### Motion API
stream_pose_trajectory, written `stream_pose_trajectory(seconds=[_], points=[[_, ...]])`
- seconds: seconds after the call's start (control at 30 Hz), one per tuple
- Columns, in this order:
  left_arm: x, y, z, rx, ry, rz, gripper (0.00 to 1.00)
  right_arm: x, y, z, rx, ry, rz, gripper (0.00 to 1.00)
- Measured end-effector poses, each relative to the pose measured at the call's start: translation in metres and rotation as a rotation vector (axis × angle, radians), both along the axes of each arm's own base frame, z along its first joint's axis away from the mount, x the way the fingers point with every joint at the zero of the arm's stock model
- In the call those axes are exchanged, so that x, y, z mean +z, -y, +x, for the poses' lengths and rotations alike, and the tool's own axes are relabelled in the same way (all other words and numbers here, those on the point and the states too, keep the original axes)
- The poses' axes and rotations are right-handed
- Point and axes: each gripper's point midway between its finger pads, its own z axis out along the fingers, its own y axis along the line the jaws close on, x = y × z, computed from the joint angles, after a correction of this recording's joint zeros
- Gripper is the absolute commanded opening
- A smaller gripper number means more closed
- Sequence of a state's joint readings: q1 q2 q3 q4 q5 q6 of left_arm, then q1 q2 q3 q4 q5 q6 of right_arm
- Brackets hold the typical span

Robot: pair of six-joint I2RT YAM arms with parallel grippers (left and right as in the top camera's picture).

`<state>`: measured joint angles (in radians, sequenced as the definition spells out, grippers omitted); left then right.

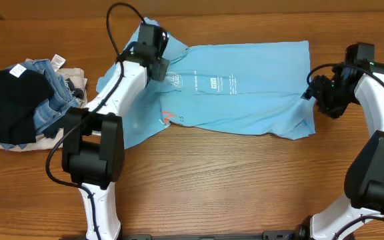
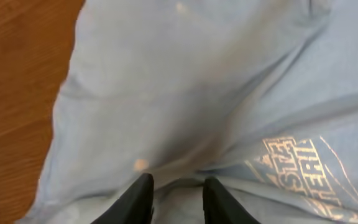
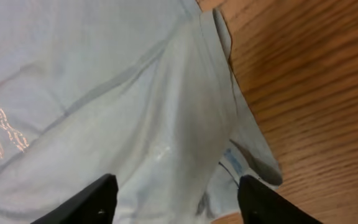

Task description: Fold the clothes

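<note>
A large light-blue cotton T-shirt (image 1: pixel 245 100) with small white printed text lay spread and rumpled across the far middle of the brown wooden desk (image 1: pixel 212 180). The left claw (image 2: pixel 178 182) sat over its far left part, fingers slightly apart, with cloth showing between them. The right claw (image 3: pixel 178 186) hovered at the shirt's right edge, fingers wide apart, holding nothing. A heap of black, denim and beige garments (image 1: pixel 25 100) lay at the left.
</note>
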<state>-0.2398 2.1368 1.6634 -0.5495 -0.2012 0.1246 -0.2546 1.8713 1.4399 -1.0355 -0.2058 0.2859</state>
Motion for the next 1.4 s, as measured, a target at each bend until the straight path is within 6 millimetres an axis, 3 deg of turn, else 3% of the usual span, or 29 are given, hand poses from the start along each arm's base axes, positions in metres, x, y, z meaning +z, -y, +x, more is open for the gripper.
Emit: stream_pose_trajectory(seconds=[0.07, 0.17, 0.23, 0.37, 0.4, 0.43, 0.47, 0.5, 0.63, 0.7, 0.77, 0.87, 0.93, 0.97, 1.0, 1.23, 1.4], points=[[-0.003, -0.004, -0.012, 0.008, -0.06, 0.015, 0.21, -0.001, -0.002, -0.006, -0.001, -0.026, 0.007, 0.64], [-0.021, -0.01, -0.06, 0.029, -0.275, 0.022, 0.25, -0.003, -0.006, -0.022, 0.0, -0.092, 0.024, 0.7], [-0.03, -0.01, -0.116, 0.074, -0.513, -0.019, 0.27, -0.003, -0.01, -0.038, -0.003, -0.159, 0.041, 0.7], [-0.029, -0.008, -0.161, 0.19, -0.703, -0.096, 0.28, -0.004, -0.009, -0.043, -0.01, -0.179, 0.035, 0.72], [-0.028, -0.008, -0.169, 0.224, -0.733, -0.11, 0.3, -0.009, -0.005, -0.046, -0.02, -0.189, 0.012, 0.59], [-0.027, -0.008, -0.175, 0.254, -0.758, -0.117, 0.33, -0.016, -0.003, -0.049, -0.035, -0.197, 0.003, 0.4], [-0.027, -0.009, -0.176, 0.271, -0.764, -0.12, 0.35, -0.025, 0.001, -0.053, -0.057, -0.201, -0.001, 0.32], [-0.029, -0.011, -0.179, 0.3, -0.77, -0.121, 0.4, -0.032, 0.003, -0.057, -0.074, -0.208, 0.002, 0.32], [-0.045, -0.023, -0.19, 0.363, -0.792, -0.105, 0.45, -0.06, 0.009, -0.076, -0.142, -0.221, 0.069, 0.48], [-0.06, -0.034, -0.199, 0.412, -0.814, -0.111, 0.5, -0.065, 0.006, -0.083, -0.154, -0.227, 0.12, 0.58], [-0.073, -0.044, -0.206, 0.467, -0.833, -0.152, 0.54, -0.064, 0.001, -0.08, -0.145, -0.211, 0.154, 0.6], [-0.073, -0.049, -0.205, 0.517, -0.816, -0.227, 0.55, -0.062, -0.004, -0.077, -0.137, -0.199, 0.179, 0.61], [-0.074, -0.049, -0.206, 0.53, -0.803, -0.25, 0.44, -0.062, -0.005, -0.077, -0.136, -0.195, 0.186, 0.61], [-0.073, -0.049, -0.206, 0.531, -0.797, -0.256, 0.29, -0.061, -0.006, -0.076, -0.135, -0.193, 0.194, 0.61], [-0.074, -0.051, -0.207, 0.54, -0.787, -0.252, 0.06, -0.061, -0.007, -0.076, -0.134, -0.191, 0.2, 0.61], [-0.076, -0.064, -0.231, 0.7, -0.841, -0.307, 0.04, -0.061, -0.008, -0.076, -0.134, -0.19, 0.205, 0.62], [-0.076, -0.077, -0.25, 0.909, -0.956, -0.487, 0.04, -0.061, -0.008, -0.076, -0.134, -0.19, 0.207, 0.65]])
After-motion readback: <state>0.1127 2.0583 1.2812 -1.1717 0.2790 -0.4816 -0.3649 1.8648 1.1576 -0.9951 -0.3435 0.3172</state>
